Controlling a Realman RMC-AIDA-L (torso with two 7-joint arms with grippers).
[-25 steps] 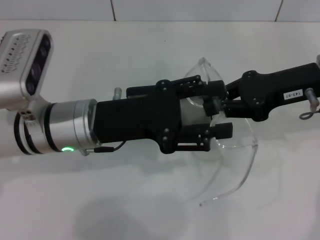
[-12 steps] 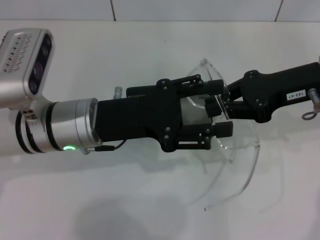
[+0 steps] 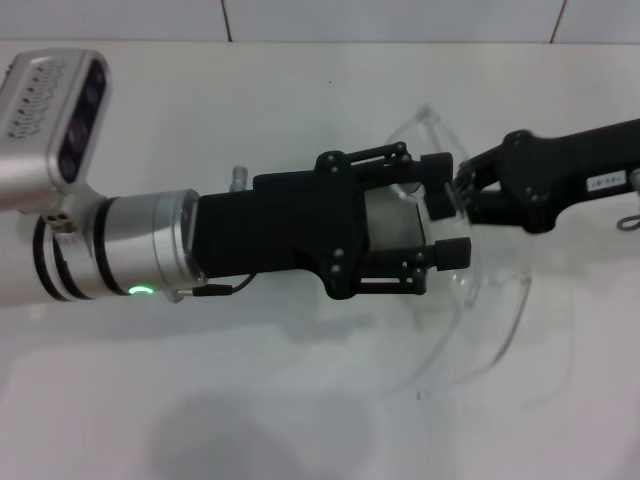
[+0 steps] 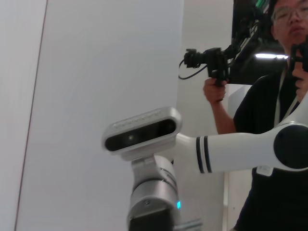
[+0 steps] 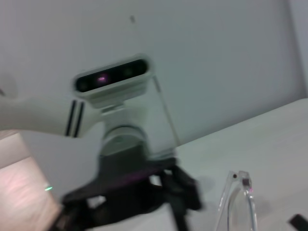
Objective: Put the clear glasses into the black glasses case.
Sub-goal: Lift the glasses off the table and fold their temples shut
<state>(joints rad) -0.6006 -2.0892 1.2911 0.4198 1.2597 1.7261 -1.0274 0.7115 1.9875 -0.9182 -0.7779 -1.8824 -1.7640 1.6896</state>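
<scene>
A plain white worktop [image 3: 200, 120] runs below me to a tiled wall, and nothing else sits on the part I can see. My left arm reaches across the middle of the head view, its left gripper [image 3: 445, 212] with jaws apart; what the grey between them is I cannot identify. My right gripper [image 3: 462, 188] comes in from the far side and meets it nose to nose; its jaws are pinched on the glasses. The clear glasses [image 3: 490, 320] are up off the worktop, caught in the right gripper, lens and one thin arm sweeping out below. No black glasses case shows in any view, so I judge the packing has not begun: the glasses are only held aloft
</scene>
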